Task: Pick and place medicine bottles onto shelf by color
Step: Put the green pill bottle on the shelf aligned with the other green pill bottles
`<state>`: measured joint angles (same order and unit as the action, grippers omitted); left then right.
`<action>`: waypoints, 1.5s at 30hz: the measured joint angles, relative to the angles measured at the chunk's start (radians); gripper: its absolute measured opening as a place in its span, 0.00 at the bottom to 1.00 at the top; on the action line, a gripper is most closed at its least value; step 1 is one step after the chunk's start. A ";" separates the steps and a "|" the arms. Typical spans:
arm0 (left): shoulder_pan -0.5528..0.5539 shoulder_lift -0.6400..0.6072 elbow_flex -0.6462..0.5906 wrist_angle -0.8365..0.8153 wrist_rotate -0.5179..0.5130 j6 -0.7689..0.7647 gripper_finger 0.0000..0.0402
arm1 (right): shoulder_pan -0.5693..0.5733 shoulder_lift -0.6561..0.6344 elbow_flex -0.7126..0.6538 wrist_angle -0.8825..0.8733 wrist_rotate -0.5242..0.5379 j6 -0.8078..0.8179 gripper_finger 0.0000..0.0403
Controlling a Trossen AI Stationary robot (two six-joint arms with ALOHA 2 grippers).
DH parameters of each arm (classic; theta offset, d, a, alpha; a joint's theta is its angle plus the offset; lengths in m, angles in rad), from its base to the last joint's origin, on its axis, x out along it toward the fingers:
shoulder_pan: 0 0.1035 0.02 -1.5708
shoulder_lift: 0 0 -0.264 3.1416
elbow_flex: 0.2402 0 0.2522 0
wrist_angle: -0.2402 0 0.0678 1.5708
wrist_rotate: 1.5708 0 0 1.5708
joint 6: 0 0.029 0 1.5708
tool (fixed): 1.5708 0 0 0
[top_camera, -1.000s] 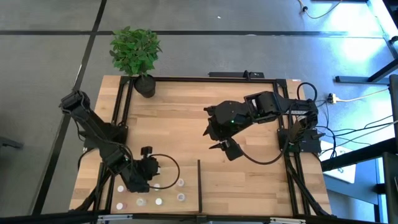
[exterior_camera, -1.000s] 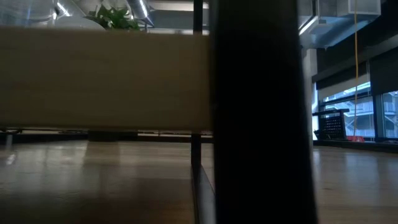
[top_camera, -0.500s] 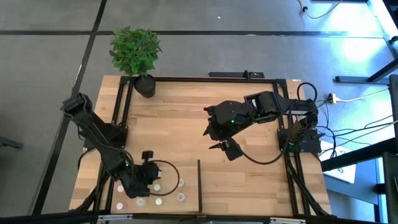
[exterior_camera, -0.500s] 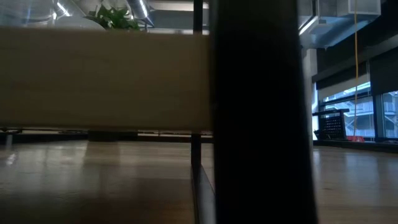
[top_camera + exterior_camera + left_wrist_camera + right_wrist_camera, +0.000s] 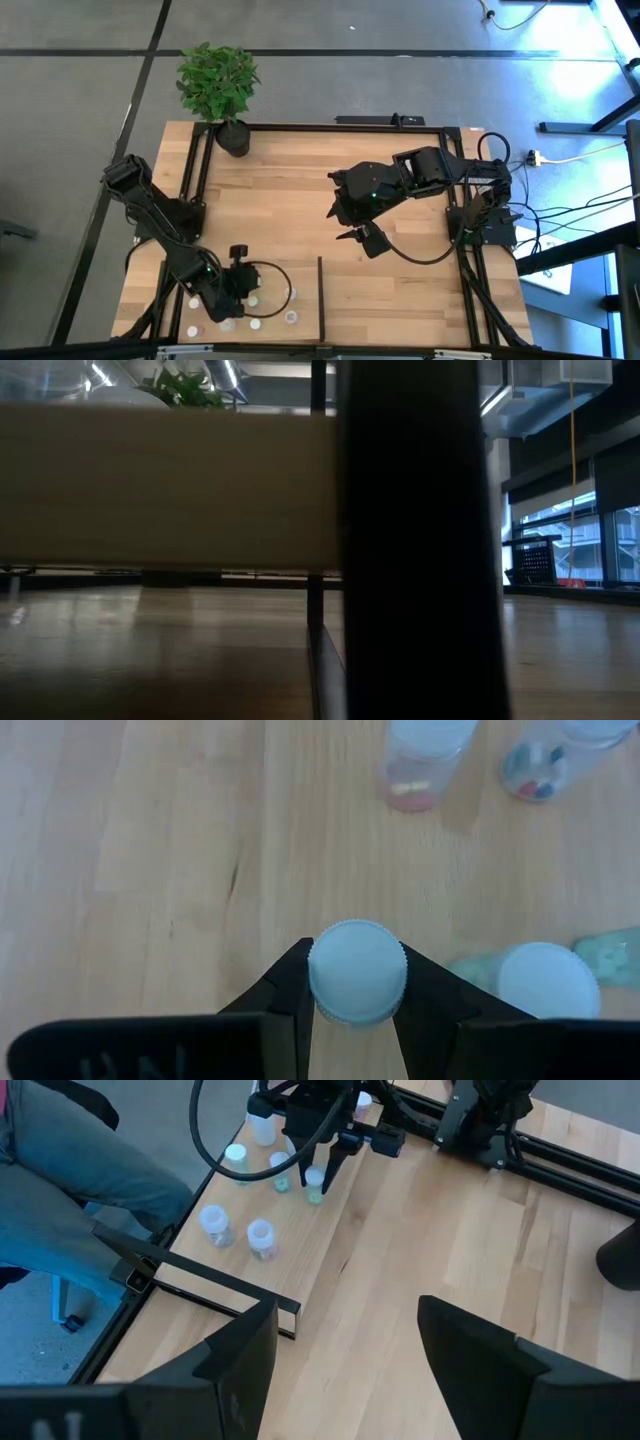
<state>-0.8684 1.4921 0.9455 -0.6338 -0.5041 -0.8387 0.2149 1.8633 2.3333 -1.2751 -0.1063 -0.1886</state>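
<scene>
**Left arm lowered over the bottle cluster; right arm waiting at mid-desk**

Moved since the earlier frames is the left arm only: its gripper (image 5: 232, 296) has been carried nearer the front edge of the desk (image 5: 400, 290), deeper into the bottle cluster, while the right arm has kept its pose. At far left, the left gripper is seen low over the front-left corner of the desk, to the left of the short black divider bar (image 5: 320, 298). Its jaws are pinching one medicine bottle (image 5: 357, 970) by its white cap, one finger pressed to each side. A second white-capped bottle (image 5: 548, 982) stands just beside the held one, and two clear bottles (image 5: 420, 760) stand farther off on the wood. In the high view, further bottles (image 5: 291, 316) are scattered around the gripper, showing white tops. A potted plant (image 5: 220, 85) stands at the rear-left corner. At centre-right, the right gripper (image 5: 362, 238) is held above the middle of the desk, jaws spread and holding nothing. A person's trouser leg (image 5: 80, 1190) shows beyond the desk edge.
</scene>
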 joint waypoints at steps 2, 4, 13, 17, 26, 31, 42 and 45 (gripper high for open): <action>0.000 0.000 0.000 0.010 0.008 -0.001 0.24 | 0.000 0.000 0.000 0.000 0.000 0.000 0.60; 0.000 0.000 0.000 0.009 0.010 -0.001 0.25 | 0.000 0.000 0.000 0.000 0.000 0.000 0.60; 0.000 0.000 0.000 0.007 0.011 0.002 0.33 | 0.000 0.000 0.000 0.000 0.000 0.000 0.60; 0.000 0.000 0.000 0.006 0.011 0.002 0.38 | 0.000 0.000 0.000 0.000 0.000 0.000 0.60; 0.003 0.000 0.000 -0.005 0.011 0.001 0.49 | 0.000 0.000 0.000 0.000 0.000 0.000 0.60; 0.002 0.000 0.000 -0.008 0.011 0.002 0.49 | 0.000 0.000 0.000 0.000 0.000 0.000 0.60; 0.002 -0.051 0.000 -0.040 0.012 0.002 0.49 | 0.000 0.000 0.000 0.000 0.000 0.000 0.60; 0.002 -0.062 0.000 -0.040 0.019 0.008 0.49 | 0.000 0.000 0.000 0.000 0.000 0.000 0.60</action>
<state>-0.8661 1.4302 0.9455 -0.6743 -0.4847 -0.8310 0.2149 1.8629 2.3333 -1.2755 -0.1064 -0.1885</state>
